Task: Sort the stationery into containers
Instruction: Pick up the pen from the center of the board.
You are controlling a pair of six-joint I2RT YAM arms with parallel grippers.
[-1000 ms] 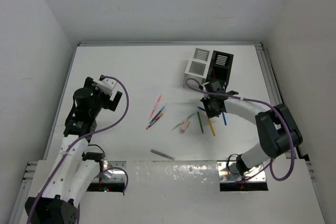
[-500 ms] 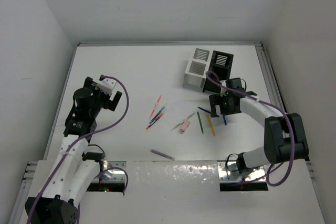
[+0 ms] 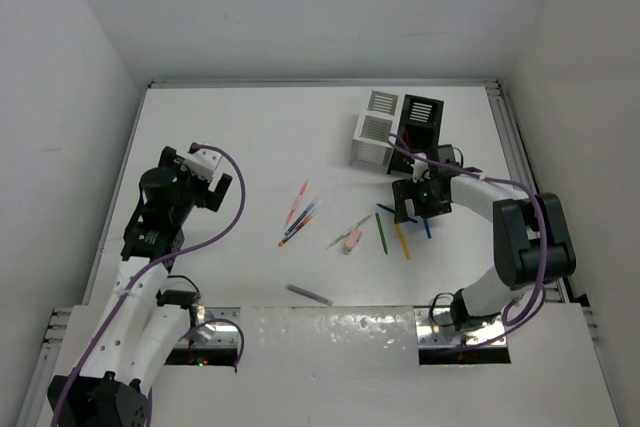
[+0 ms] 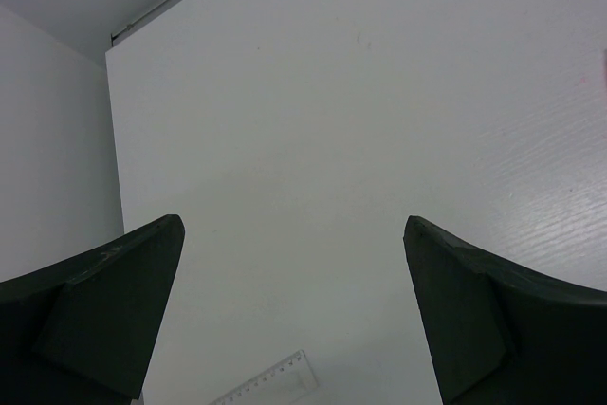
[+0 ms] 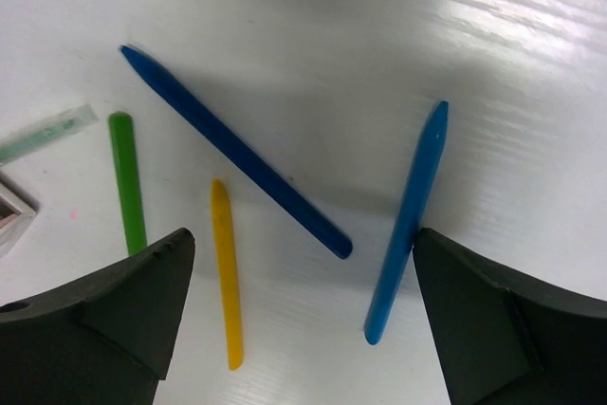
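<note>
Right wrist view: on the table (image 5: 379,26) under the right gripper (image 5: 299,263), jaws apart and empty, green pen (image 5: 126,182) and yellow pen (image 5: 226,272) lie near-vertical, dark blue pen (image 5: 237,152) slants down-right, light blue pen (image 5: 408,225) leans, tip perhaps uppermost.

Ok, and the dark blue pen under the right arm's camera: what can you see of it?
The dark blue pen is a slim, smooth stick of one solid colour, plastic by its look, with one pointed end, one rounded end and no cap or clip showing. It lies flat on the white table, slanting across the wrist view between the open right fingers, which do not touch it. The yellow pen and light blue pen lie close but apart from it.
</note>
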